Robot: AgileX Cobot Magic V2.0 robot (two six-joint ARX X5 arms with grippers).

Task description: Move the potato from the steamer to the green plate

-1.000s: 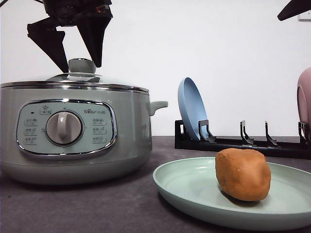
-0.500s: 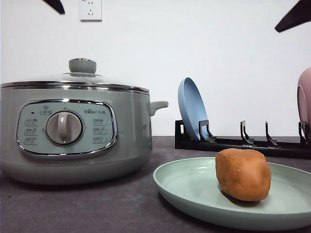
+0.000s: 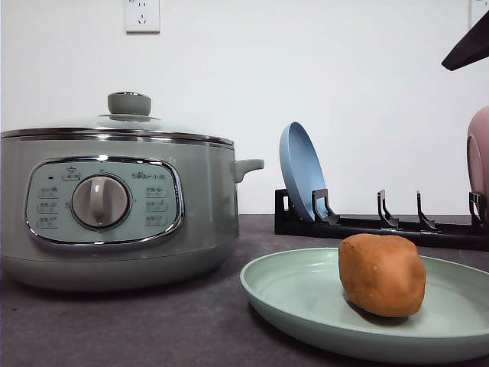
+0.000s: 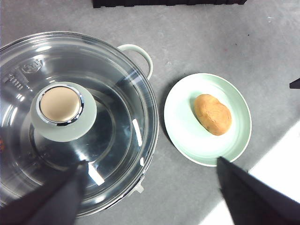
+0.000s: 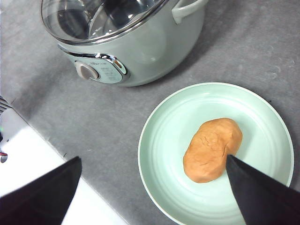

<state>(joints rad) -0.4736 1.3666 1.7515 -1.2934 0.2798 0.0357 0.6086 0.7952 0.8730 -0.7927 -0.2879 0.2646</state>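
Note:
The orange-brown potato (image 3: pixel 382 274) lies on the green plate (image 3: pixel 290 294) at the front right of the table. The sage-green steamer (image 3: pixel 114 206) stands to its left with the glass lid (image 4: pixel 117 93) on. High above the lid and plate, my left gripper (image 4: pixel 152 163) is open, nothing between its fingers. My right gripper (image 5: pixel 153 159) hangs open above the plate (image 5: pixel 159 140), with the potato (image 5: pixel 212 150) well below its fingers. One dark finger's tip (image 3: pixel 470 46) shows at the top right in the front view.
A black dish rack (image 3: pixel 382 225) stands behind the green plate, holding a blue plate (image 3: pixel 302 172) upright. A pink plate (image 3: pixel 480 153) is at the right edge. A white surface (image 5: pixel 28 154) borders the grey table.
My left gripper has risen from just above the lid's knob and left the top of the front view. The right finger tip has shifted slightly. Potato, plate and steamer have not moved.

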